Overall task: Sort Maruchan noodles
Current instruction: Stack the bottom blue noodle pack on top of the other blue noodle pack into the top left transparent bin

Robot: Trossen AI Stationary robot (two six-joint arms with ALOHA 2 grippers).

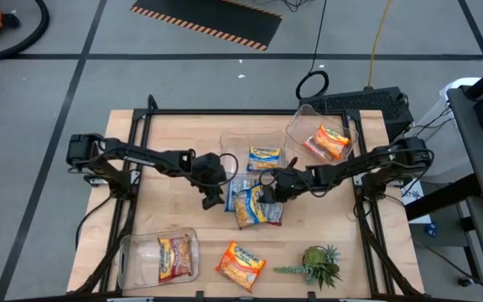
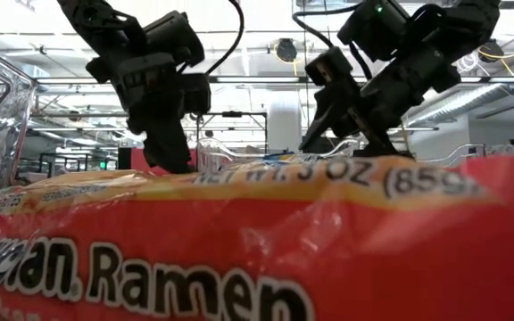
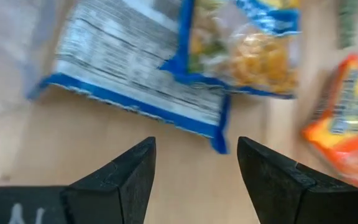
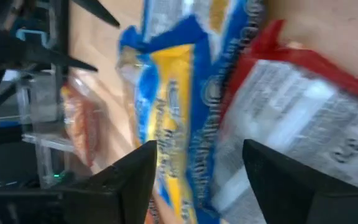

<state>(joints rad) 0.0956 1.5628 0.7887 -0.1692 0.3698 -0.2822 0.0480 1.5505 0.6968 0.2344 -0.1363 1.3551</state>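
A loose pile of Maruchan noodles (image 1: pixel 251 204) lies at the table's middle: blue-and-yellow packets and a dark red one (image 4: pixel 303 106). My left gripper (image 3: pixel 194 146) is open just left of the pile (image 1: pixel 216 197), facing a blue packet lying back side up (image 3: pixel 135 68). My right gripper (image 4: pixel 197 149) is open at the pile's right side (image 1: pixel 271 191), over a blue-and-yellow packet (image 4: pixel 179 93) and the red one. One orange packet (image 1: pixel 241 264) lies alone near the near edge and fills the low view (image 2: pixel 239 241).
Three clear bins stand on the table: near left (image 1: pixel 132 252) with a red-brown packet (image 1: pixel 177 256), far centre (image 1: pixel 233 144) with a blue-and-yellow packet (image 1: pixel 264 157), far right (image 1: pixel 300 126) with an orange packet (image 1: pixel 329 141). A small green plant (image 1: pixel 317 264) sits near right.
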